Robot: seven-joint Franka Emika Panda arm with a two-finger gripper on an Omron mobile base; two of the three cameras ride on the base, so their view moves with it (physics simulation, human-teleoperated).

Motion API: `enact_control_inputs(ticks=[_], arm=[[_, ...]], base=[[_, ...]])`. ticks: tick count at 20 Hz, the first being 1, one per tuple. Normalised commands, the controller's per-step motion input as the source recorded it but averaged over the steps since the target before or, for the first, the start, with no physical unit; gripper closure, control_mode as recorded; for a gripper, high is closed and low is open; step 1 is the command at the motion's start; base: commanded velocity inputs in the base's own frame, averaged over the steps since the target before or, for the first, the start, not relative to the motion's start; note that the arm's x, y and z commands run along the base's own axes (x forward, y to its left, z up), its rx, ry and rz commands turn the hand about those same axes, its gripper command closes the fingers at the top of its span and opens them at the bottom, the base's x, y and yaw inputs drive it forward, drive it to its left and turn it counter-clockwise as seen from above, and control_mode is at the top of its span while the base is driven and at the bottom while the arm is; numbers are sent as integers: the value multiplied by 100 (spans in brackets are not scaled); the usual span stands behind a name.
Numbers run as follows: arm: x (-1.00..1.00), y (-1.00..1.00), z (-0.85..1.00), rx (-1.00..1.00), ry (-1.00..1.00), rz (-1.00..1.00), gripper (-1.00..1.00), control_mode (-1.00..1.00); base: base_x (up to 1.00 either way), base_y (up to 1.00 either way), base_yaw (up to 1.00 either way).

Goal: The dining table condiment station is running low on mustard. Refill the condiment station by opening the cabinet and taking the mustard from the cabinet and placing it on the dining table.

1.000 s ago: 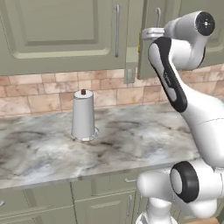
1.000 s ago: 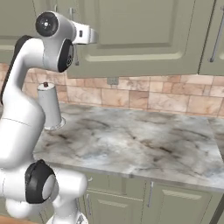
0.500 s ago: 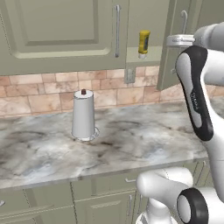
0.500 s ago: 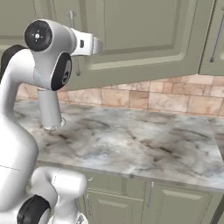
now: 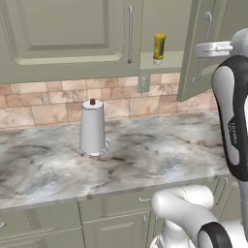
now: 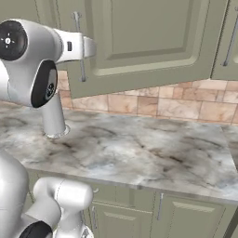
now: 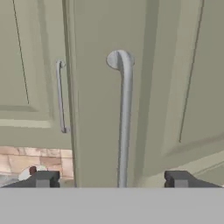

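In the left base view, cabinet door [image 5: 202, 48] swung open; mustard [image 5: 159, 47] upright on the shelf, left of the arm's wrist. In the right base view, door face toward camera. In the hand view, gripper [image 7: 113, 179] spread wide, empty, astride the vertical handle [image 7: 124, 118].

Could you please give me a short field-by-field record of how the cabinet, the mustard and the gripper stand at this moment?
cabinet door: swung open
handle: upright silver bar, between the spread fingertips, not gripped
mustard: on the cabinet shelf, pale cap down
gripper: open, facing the door
paper towel roll: upright on the counter
counter: marble top below the cabinet
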Motion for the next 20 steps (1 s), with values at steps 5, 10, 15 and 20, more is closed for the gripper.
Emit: enact_control_inputs(ticks=[5,10,15,20], arm=[[-1,81,-5,-34,8,8,-100,-100],[2,80,-27,-44,13,3,-100,-100],[35,36,-41,-42,14,0,-100,-100],[56,4,-17,-33,10,0,-100,-100]], base=[[0,0,0],[0,0,0],[0,0,0],[0,0,0]])
